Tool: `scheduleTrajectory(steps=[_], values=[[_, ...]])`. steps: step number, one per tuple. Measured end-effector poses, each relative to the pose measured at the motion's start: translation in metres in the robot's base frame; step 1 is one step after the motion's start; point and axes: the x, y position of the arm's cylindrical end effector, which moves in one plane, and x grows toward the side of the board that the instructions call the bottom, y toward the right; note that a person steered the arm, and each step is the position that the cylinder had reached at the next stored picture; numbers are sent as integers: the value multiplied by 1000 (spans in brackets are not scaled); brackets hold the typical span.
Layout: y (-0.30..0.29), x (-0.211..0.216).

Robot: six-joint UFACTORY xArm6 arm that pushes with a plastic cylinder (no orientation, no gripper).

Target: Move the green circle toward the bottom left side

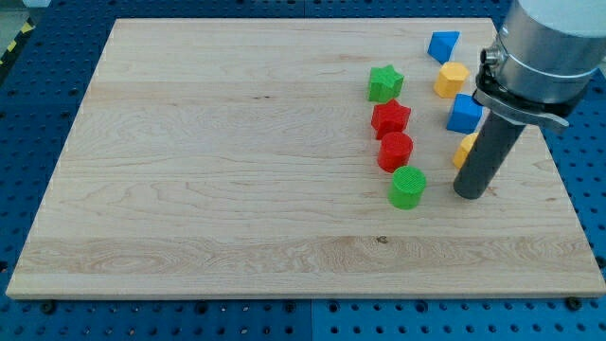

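A light wooden board (237, 152) is seen set on a blue perforated table (28, 114), with eight small blocks gathered in its right half. The green circle (407, 188), the block named in the task, is found just right of the board's centre, the lowest piece of a short column. Directly at its 11 o'clock, almost touching, a red cylinder (395, 152) is placed; above that a red star (390, 118) is set, and at 12 o'clock of the star a green star (385, 83) is seen.

No claw is fitted to the arm, so nothing is gripped; only a straight dark rod is carried. The rod's lower end, my tip (468, 195), is planted on the board at 3 o'clock of the green circle, near it but apart from it.

Further blocks are ranged at 12 o'clock of the tip: a yellow block (463, 150) partly hidden behind the rod, a blue cube (464, 114), a yellow hexagon (452, 80) and, nearest the view's top, a blue triangle-like block (442, 45).
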Motion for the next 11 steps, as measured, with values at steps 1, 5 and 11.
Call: scheduleTrajectory(steps=[1, 5, 11], values=[[-1, -1], [-97, 2], [-226, 44]])
